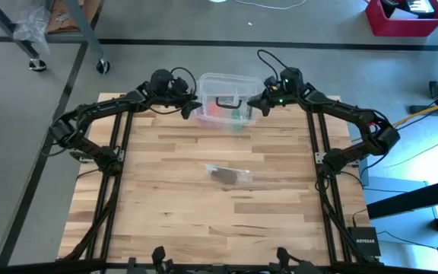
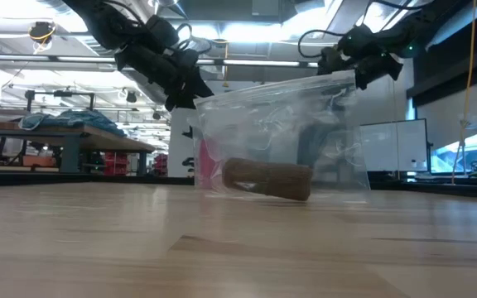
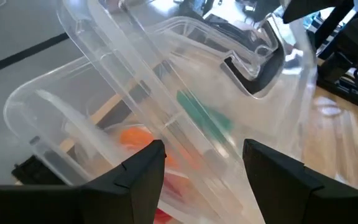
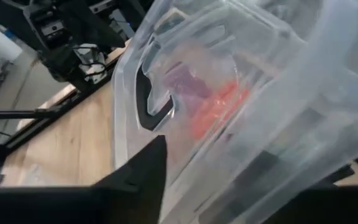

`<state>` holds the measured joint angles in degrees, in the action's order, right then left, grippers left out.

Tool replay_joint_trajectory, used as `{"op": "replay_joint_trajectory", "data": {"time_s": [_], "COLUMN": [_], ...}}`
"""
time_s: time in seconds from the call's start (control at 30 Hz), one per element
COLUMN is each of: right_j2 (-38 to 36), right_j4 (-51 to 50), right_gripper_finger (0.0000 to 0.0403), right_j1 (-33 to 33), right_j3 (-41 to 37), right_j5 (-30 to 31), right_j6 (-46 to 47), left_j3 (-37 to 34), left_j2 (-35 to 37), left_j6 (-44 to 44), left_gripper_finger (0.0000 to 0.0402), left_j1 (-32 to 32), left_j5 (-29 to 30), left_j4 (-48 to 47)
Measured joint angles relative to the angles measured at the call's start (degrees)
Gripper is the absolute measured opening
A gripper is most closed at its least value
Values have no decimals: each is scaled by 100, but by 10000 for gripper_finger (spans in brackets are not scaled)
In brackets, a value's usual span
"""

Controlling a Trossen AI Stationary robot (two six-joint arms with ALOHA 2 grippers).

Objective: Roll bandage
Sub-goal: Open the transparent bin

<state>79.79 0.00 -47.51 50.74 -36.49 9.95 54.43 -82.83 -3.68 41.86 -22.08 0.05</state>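
Note:
The bandage (image 1: 226, 176) is a small dark brown roll inside a clear plastic bag (image 1: 230, 174) that lies on the middle of the table; the low view shows the roll (image 2: 267, 179) lying on its side in the bag (image 2: 338, 132). Both grippers are at the clear plastic box (image 1: 223, 99) at the table's far edge. My left gripper (image 1: 193, 109) is open at the box's left end, with the box's rim (image 3: 197, 155) between its fingers. My right gripper (image 1: 255, 102) is at the box's right end. One of its fingers (image 4: 143, 171) shows, and the box hides the other. My left gripper's open fingers (image 3: 143, 169) stand on either side of the box's left end rim; whether they touch it I cannot tell. My right gripper has the box's right end wall (image 4: 241, 143) close against it; the clear plastic covers the place, so contact cannot be told.
The clear box has a black handle (image 1: 226, 101) on its lid and holds green, orange and red things (image 3: 204, 121). The table's near half (image 1: 204, 228) is bare wood. Both arm bases stand at the table's left and right edges.

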Motion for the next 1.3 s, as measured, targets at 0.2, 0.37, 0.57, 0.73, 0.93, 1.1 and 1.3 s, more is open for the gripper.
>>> {"op": "replay_joint_trajectory", "data": {"time_s": [0.2,0.37,0.57,0.73,0.93,1.1,1.3], "right_j2": [-20,-116,-422,-874,-1563,-2183,-2975], "right_j4": [173,133,-16,-90,-685,-1748,-2716], "right_gripper_finger": [44,30,37,29,36,30,30], "right_j1": [143,127,208,479,987,1597,2532], "right_j3": [27,4,-4,-7,-7,-7,-8], "right_j5": [-11,-210,-150,-27,1005,2443,3816], "right_j6": [-150,-152,-245,-663,-1568,-2162,-2102], "left_j3": [4,4,2,2,2,0,0], "left_j2": [-2,106,498,875,1158,1169,1169], "left_j6": [90,87,230,421,590,892,1123], "left_gripper_finger": [208,208,208,208,208,208,208], "left_j1": [-68,-74,-156,-185,-189,-189,-189], "left_j5": [-54,-51,-8,21,12,14,19], "left_j4": [8,-111,-264,-278,-343,-538,-723]}}
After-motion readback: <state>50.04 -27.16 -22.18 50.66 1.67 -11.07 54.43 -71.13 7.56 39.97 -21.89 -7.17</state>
